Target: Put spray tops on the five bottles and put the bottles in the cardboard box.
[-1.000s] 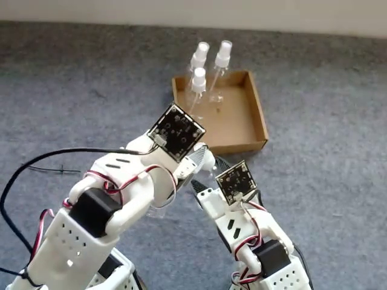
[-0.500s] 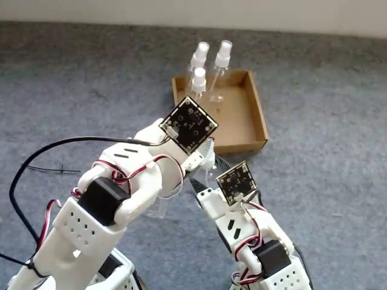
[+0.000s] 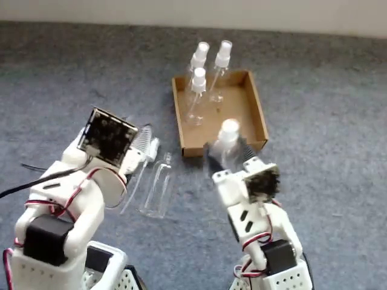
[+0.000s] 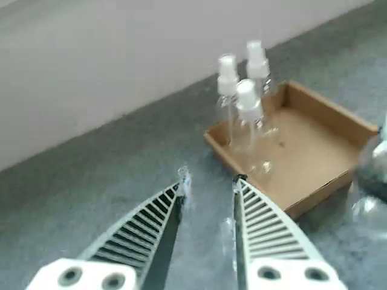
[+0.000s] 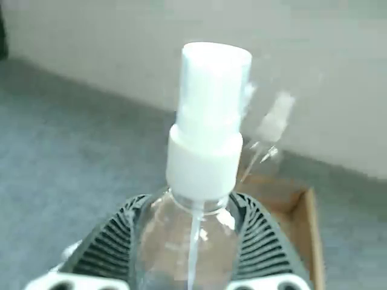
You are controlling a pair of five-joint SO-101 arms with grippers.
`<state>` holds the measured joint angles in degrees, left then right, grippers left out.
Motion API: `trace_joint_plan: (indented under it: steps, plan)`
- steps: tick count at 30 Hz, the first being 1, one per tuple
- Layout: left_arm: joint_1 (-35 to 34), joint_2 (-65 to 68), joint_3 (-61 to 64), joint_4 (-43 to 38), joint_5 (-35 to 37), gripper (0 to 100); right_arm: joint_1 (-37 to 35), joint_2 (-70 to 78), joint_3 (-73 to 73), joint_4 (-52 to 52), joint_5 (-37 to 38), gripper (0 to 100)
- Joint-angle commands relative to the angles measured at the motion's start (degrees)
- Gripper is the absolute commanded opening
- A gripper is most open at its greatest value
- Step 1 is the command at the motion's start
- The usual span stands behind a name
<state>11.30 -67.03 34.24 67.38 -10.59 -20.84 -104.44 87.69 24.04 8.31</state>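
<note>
My right gripper (image 3: 228, 156) is shut on a clear bottle (image 5: 192, 232) that stands upright with a white spray top (image 3: 229, 128) on it, at the near edge of the cardboard box (image 3: 261, 118). Three capped bottles (image 3: 198, 81) stand in the box's far left corner. An uncapped clear bottle (image 3: 158, 184) lies on the carpet left of the box. A loose spray top with its thin tube (image 3: 136, 184) lies beside it. My left gripper (image 3: 144, 140) hangs open just above these two, with nothing between its fingers (image 4: 248, 211).
Grey carpet covers the whole work area, with a pale wall (image 4: 121, 60) along the far side. A black cable (image 3: 24, 187) trails at the left arm's base. The right half of the box floor (image 3: 239, 118) is bare.
The left arm has swung back to the left, away from the right gripper. The right gripper's bottle, now capped, has risen and moved toward the box's near edge.
</note>
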Motion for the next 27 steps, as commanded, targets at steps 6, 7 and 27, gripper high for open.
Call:
trace_joint_plan:
  steps: [6, 7, 27]
  plan:
    - [-15.2, -2.3, 22.8, -7.2, 4.9, 13, 7.8, 25.6, -8.3, -32.1, -0.2, 0.5]
    - [-15.6, -2.3, 25.0, -8.8, 5.8, 13, 8.4, 30.4, -9.3, -35.8, -0.2, 0.5]
    - [-18.2, -2.2, 36.0, -21.5, 6.1, 13, 12.3, 103.9, -36.5, -75.1, -0.2, 0.5]
